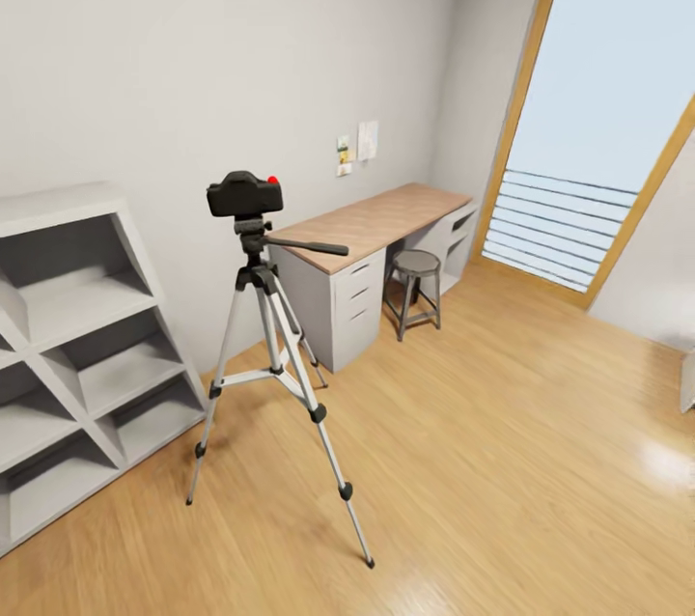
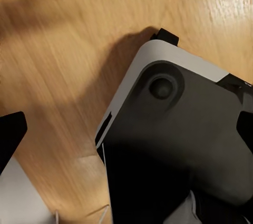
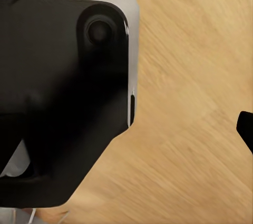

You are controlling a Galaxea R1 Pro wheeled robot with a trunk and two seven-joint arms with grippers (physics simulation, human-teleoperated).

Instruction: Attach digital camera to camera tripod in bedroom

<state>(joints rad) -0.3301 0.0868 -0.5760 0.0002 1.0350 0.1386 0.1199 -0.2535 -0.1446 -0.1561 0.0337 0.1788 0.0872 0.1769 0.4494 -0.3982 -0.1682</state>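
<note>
- Where the light wood plank floor (image 1: 502,462) meets the white wall, the camera tripod (image 1: 273,375) stands on its three spread silver legs, with the digital camera (image 1: 245,195) sitting on its head, red button up.
- White cube shelves (image 1: 77,346) stand to the tripod's left; a wood-topped counter (image 1: 376,222) with drawers stands farther right, a round stool (image 1: 415,288) tucked beside it.
- Both wrist views look down on the robot's dark, grey-edged base (image 2: 179,139) over the planks.
- Whether either end effector is open or closed cannot be told.
</note>
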